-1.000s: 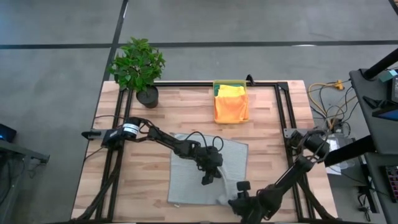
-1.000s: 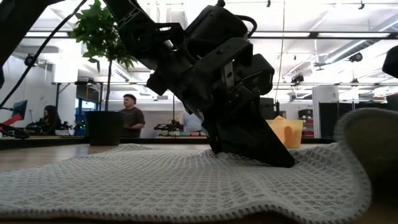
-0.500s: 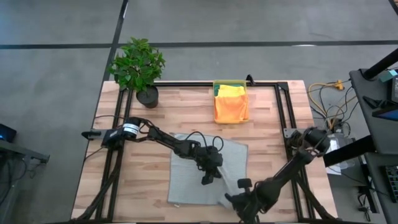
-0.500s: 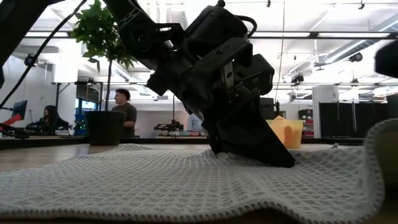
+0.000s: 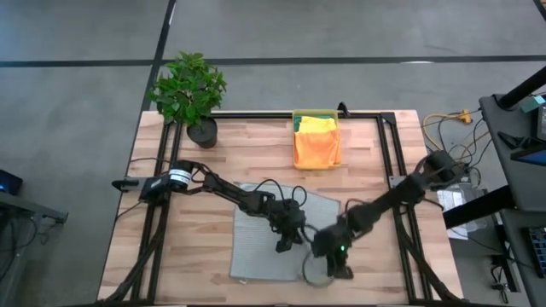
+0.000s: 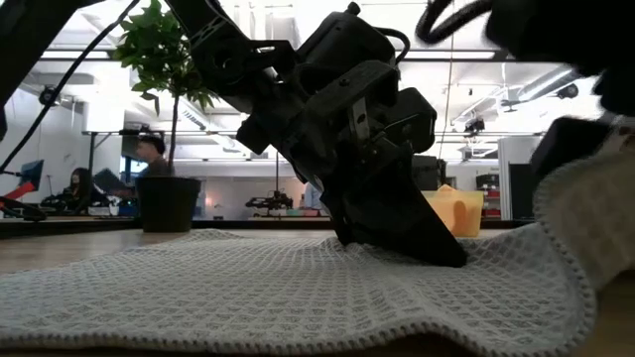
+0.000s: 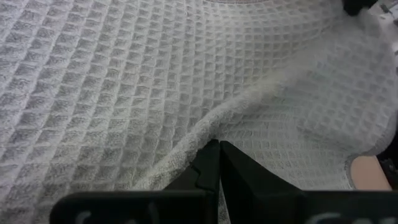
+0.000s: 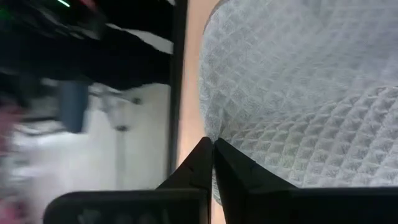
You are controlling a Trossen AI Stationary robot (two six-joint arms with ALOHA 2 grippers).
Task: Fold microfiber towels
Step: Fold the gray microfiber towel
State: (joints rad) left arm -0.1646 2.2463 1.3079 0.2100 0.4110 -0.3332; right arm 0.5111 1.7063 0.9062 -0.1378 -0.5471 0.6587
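Observation:
A light grey waffle-weave towel (image 5: 260, 243) lies spread on the wooden table, near its front edge. My left gripper (image 5: 284, 247) is shut, with its tips down on the towel's middle. My right gripper (image 5: 324, 269) is shut at the towel's near right corner, which stands raised above the rest (image 6: 585, 208). In the yellow bin (image 5: 296, 115) at the far edge lie a yellow towel (image 5: 317, 125) and an orange towel (image 5: 316, 149), with a teal sliver (image 5: 298, 126) beside them. My left gripper presses its shut fingertips (image 7: 214, 149) down on the towel's middle, slanting down from the table's left. A low ridge of cloth (image 7: 261, 99) runs away from the tips. The towel lies flat on the table around them. My right gripper pinches the towel at its hemmed edge (image 8: 208, 121) by the near right corner, slanting down from the table's right. One layer or several, I cannot tell. The held corner is lifted and curls over, while the rest of the towel stays on the table.
A potted plant (image 5: 189, 94) stands at the far left corner. Black frame rails (image 5: 388, 162) run along the table's sides and far edge. Bare wood (image 5: 256, 153) lies between the towel and the bin. People (image 6: 149, 169) are in the room behind.
My right arm has swung from the near right edge toward the table's middle, and its gripper has turned and moved a little toward the far edge and my left gripper. The towel's near right corner has gone up with it and curls over; the rest has stayed flat.

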